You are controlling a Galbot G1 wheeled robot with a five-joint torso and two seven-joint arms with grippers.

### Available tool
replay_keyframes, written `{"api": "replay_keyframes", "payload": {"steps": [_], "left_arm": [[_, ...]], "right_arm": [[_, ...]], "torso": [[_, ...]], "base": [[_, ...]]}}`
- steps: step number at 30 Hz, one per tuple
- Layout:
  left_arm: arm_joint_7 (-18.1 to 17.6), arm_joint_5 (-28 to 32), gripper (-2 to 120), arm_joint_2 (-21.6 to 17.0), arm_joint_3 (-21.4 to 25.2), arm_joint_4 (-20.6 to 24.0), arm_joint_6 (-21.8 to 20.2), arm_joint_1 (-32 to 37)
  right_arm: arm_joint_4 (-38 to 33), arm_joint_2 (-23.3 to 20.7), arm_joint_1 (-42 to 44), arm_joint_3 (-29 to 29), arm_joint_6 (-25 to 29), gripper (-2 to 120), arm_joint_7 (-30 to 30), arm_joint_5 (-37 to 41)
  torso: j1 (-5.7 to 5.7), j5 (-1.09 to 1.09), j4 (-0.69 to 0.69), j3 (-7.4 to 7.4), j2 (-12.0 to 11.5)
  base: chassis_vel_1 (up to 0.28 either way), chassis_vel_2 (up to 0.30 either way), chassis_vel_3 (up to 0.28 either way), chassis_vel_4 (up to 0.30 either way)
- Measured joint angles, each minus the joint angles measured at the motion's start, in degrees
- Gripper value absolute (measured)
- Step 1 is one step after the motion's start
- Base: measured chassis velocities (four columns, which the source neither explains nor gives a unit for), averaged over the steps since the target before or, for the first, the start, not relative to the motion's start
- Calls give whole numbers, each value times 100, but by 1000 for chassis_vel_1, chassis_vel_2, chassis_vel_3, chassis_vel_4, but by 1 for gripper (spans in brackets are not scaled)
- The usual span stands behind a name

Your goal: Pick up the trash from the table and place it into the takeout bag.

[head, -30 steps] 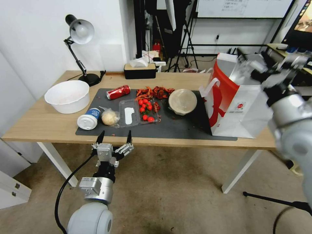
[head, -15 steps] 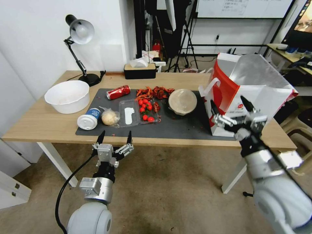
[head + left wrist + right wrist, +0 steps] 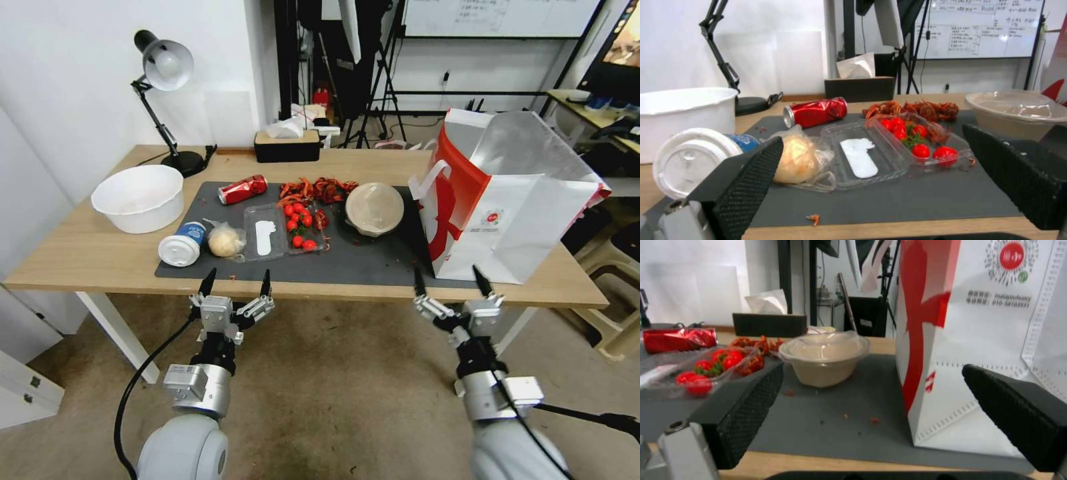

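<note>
In front of the near edge of the long light-wood table (image 3: 87,257), my left gripper (image 3: 236,282) and right gripper (image 3: 452,281) hang spread apart, empty, probably ready to reach out for trash.

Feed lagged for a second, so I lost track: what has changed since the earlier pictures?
The right pincer came down from the bag's mouth to just in front of the table's front edge, open and empty. The left pincer stayed open at that edge; the can, cup, bun and bowl lie unmoved.
</note>
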State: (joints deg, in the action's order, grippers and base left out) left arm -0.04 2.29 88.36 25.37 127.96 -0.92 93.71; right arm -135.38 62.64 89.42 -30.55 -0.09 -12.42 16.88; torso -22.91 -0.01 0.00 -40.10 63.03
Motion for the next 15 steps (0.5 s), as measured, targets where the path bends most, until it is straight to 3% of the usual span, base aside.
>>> {"api": "replay_keyframes", "payload": {"steps": [8, 15], "left_arm": [[13, 0, 100, -45, 4, -30, 17, -13], [17, 3, 100, -55, 48, -63, 58, -14]], "right_arm": [[640, 356, 446, 717, 617, 100, -507, -726], [986, 477, 456, 1078, 777, 100, -663, -877]], "torso": [[0, 2, 1, -1, 0], [0, 1, 0, -1, 0]], "base": [[0, 0, 0, 0], [0, 0, 0, 0]]}}
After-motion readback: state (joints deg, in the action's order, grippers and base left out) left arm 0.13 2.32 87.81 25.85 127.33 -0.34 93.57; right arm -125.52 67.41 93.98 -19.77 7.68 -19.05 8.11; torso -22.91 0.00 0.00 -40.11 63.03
